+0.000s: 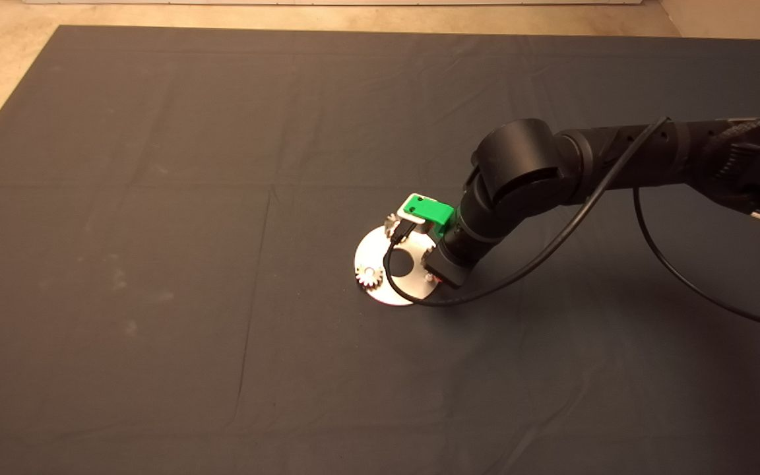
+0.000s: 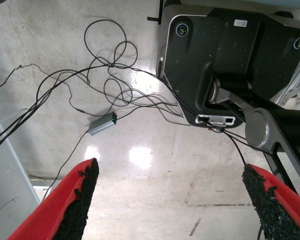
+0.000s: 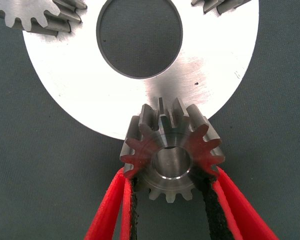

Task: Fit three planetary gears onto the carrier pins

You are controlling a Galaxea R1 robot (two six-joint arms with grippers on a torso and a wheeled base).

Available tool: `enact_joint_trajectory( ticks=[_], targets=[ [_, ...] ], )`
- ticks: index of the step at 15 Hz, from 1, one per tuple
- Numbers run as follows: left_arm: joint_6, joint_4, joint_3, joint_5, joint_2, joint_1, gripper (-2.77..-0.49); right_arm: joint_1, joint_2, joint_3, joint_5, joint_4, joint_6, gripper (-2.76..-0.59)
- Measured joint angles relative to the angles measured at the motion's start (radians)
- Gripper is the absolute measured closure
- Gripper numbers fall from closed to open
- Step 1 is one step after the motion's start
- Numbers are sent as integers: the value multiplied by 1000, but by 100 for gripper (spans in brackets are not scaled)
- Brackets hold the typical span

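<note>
A flat round silver plate (image 1: 380, 252) with a central hole lies mid-mat. My right gripper (image 1: 435, 277) reaches down at its near-right rim and is shut on a planetary gear (image 3: 172, 150), its red fingers (image 3: 115, 210) pressing the gear's two sides. The gear sits upright at the plate's rim (image 3: 90, 95), and only the bare inner wall shows in its centre hole. Two other gears (image 1: 370, 276) (image 1: 392, 224) stand on the plate, and both show at the edge of the right wrist view (image 3: 35, 15) (image 3: 220, 5). My left gripper (image 2: 172, 200) is parked off the mat, open and empty.
The right arm's black cable (image 1: 419, 301) loops over the plate's near edge. The dark mat (image 1: 156, 264) stretches wide on all sides. The left wrist view shows floor with tangled cables (image 2: 105, 75), a small grey box (image 2: 102, 125) and the robot's black base (image 2: 225, 60).
</note>
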Motion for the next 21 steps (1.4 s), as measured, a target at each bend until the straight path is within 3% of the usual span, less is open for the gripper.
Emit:
enact_joint_trajectory(
  ticks=[10, 21],
  targets=[
    [0, 0, 0, 0, 0, 0, -204, -19, 10, 16, 0, 7, 0, -76],
    [13, 0, 0, 0, -23, 0, -204, -18, 4, 15, 0, 4, 0, -75]
  ],
)
